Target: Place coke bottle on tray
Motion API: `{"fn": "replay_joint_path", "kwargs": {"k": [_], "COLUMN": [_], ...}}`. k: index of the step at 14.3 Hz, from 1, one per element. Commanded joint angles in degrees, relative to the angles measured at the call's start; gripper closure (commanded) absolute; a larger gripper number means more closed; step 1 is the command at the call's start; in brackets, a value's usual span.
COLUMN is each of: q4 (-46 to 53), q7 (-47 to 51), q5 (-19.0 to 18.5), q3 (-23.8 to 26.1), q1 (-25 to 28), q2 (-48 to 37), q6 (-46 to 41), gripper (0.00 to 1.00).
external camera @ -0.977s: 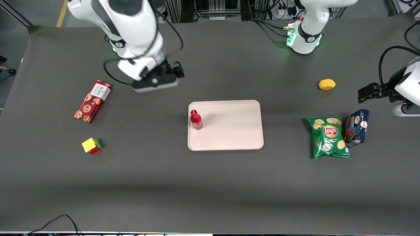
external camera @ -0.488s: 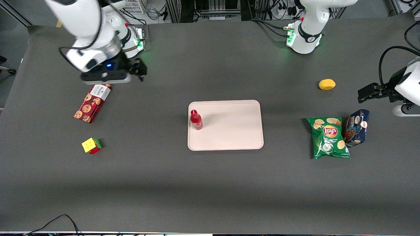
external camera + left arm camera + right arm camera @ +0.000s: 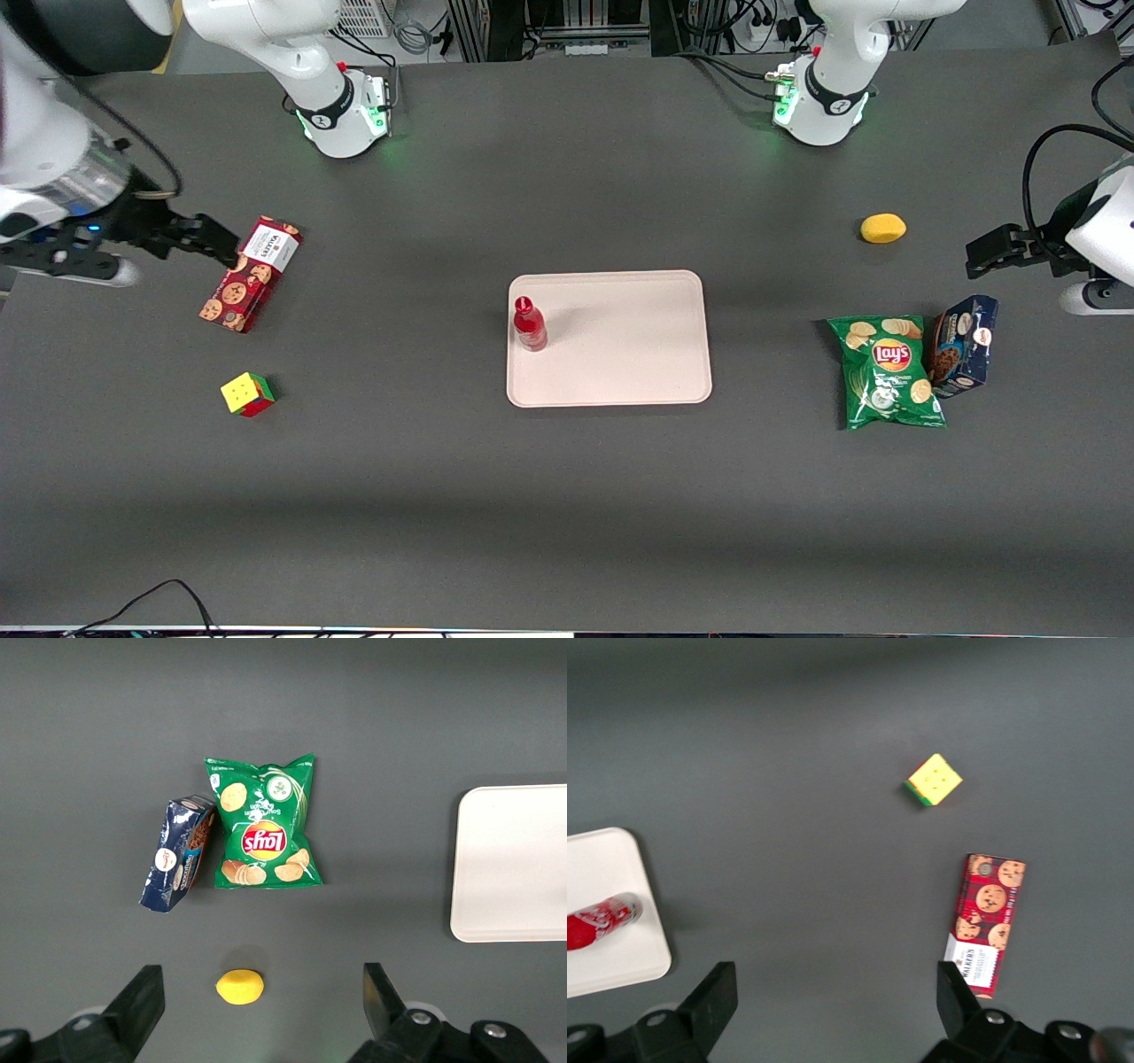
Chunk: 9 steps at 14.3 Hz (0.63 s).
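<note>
Coke bottle (image 3: 530,324) standing on tray (image 3: 638,372) w/ gripper (image 3: 217,244) pulling away toward cookie box (image 3: 251,274), jaws spread, empty — looking done imo.

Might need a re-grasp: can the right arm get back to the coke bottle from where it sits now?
Probably yes. The pincer, open, hangs beside the red cookie box at the working arm's end; bare table lies between it and the coke bottle, upright on the tray near its rim.

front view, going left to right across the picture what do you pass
gripper, open jaws, at the working arm's end → cookie box → cube → coke bottle standing on the tray → lemon → chips bag → blue box
</note>
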Motion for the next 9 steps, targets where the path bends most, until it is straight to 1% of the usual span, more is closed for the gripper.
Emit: {"fn": "replay_joint_path", "kwargs": {"k": [1, 5, 9], "q4": [0.02, 1.6, 4.84], "q7": [-0.83, -1.53, -3.03], "q5": [0.62, 1.41, 1.41], "q3": [-0.6, -4.11, -4.3], "q1": [-2.22, -2.49, -2.41], "q2": [-1.8, 0.39, 3.91], "q6": [-0.76, -0.32, -0.41], "gripper": [0.0, 0.0, 0.0]}}
